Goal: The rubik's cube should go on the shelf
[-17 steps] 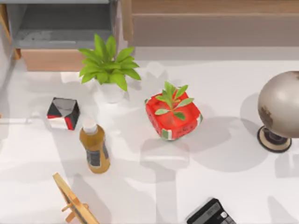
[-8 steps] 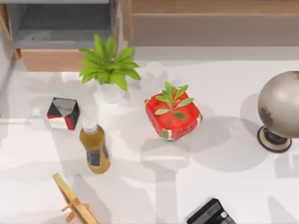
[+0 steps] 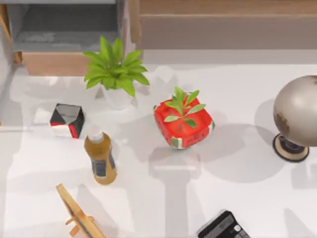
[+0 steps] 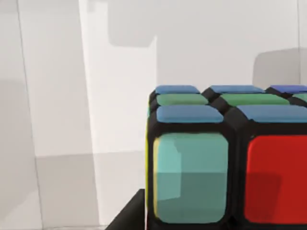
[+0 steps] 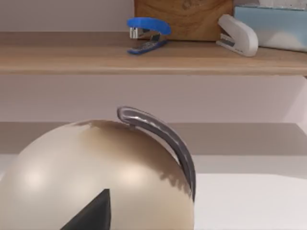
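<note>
A white table (image 3: 247, 198) seen from above holds many things. At the back edge, right of centre, runs the shelf (image 3: 228, 7), a wide light-brown wooden ledge with a grey-brown front panel. At the back left stands a grey box-like cubby (image 3: 64, 29) on a tan wooden base.

In front of the cubby sits a leafy green plant (image 3: 115, 67) in a white pot. Near the middle of the table is a red cube-shaped planter (image 3: 183, 123) with a green sprout. On the left side lies a black, white and red box (image 3: 67, 120) with triangular faces, and just in front of it stands an amber bottle (image 3: 100, 158) with a white cap. A small wooden easel (image 3: 79, 215) leans at the front left. A dark calculator (image 3: 224, 227) lies at the front edge, right of centre. A beige globe (image 3: 298, 113) on a dark round base stands at the right side.

The left wrist view looks very closely at the rubik's cube (image 4: 225, 158), with blue, green, pale teal and red stickers in a black grid, against a pale surface. The left gripper holds it; whether the right gripper's jaws are spread or closed cannot be told.

The right wrist view looks over the globe toward the shelf, where a blue stapler (image 5: 147, 32) and a white stapler (image 5: 237, 34) rest on the wooden ledge, well apart.
</note>
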Tool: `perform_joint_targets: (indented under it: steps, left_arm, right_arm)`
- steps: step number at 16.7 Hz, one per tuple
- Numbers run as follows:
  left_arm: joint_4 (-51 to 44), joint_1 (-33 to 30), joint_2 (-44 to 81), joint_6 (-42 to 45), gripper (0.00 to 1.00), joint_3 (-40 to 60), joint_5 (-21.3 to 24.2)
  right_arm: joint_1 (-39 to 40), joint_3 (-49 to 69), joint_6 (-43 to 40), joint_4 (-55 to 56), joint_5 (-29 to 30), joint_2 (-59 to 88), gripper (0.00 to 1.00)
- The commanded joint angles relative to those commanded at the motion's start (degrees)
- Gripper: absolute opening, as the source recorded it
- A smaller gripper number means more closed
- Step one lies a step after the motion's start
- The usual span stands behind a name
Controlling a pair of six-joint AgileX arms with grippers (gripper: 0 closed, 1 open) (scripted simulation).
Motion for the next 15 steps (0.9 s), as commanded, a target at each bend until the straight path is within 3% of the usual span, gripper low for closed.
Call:
perform_joint_targets:
  steps: [8, 15]
  left_arm:
    - [11.1, -24.0, -16.6, -0.6, 0.00, -19.1, -4.8]
    - [37.7, -46.9, -20.9, -1.8, 0.00, -35.0, -13.4]
  right_arm:
    - [0.0, 0.0, 0.0, 0.0, 0.0, 0.0, 1.00]
    - [0.0, 0.0, 0.0, 0.0, 0.0, 0.0, 1.00]
